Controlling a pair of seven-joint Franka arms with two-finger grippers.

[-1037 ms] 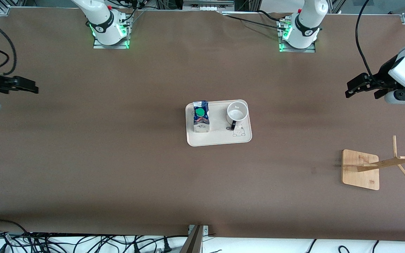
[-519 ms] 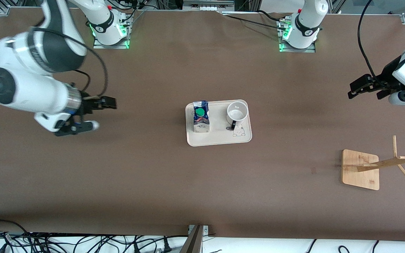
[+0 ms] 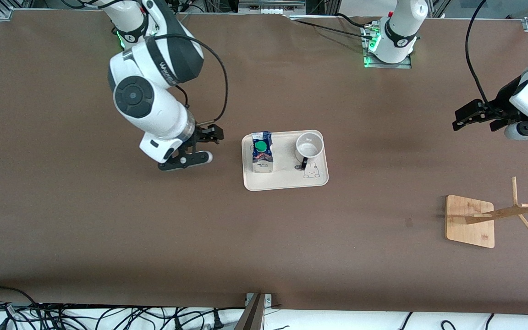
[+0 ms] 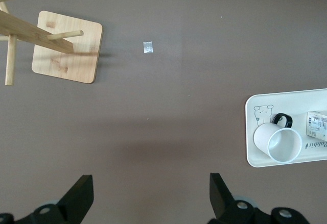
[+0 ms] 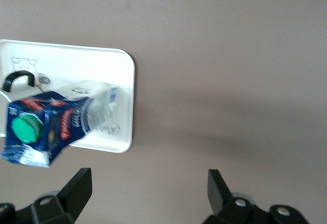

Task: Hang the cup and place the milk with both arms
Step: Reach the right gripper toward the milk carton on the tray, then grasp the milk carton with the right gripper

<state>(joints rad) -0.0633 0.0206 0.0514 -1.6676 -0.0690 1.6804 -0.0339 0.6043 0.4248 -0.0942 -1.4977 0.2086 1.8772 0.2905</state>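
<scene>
Tray [image 3: 287, 183]: cream, mid-table. Milk [image 3: 262, 152] upright on tray, at end toward right arm; green cap up. Cup [image 3: 309, 145] upright on same tray, at end toward left arm, mouth up, black handle pointing toward front camera. Milk & cup apart, not touching.

Right gripper [image 3: 204, 144]: over bare table just beside tray's milk end, fingers spread wide, holding nothing. Right wrist view: milk [image 5: 51, 119] ahead of gripper.

Left gripper [image 3: 477, 118]: over table toward left arm's end, well apart from tray, fingers spread, nothing between them.

Wooden rack [image 3: 472, 221]: near left arm's end, nearer front camera than tray, nothing on pegs
</scene>
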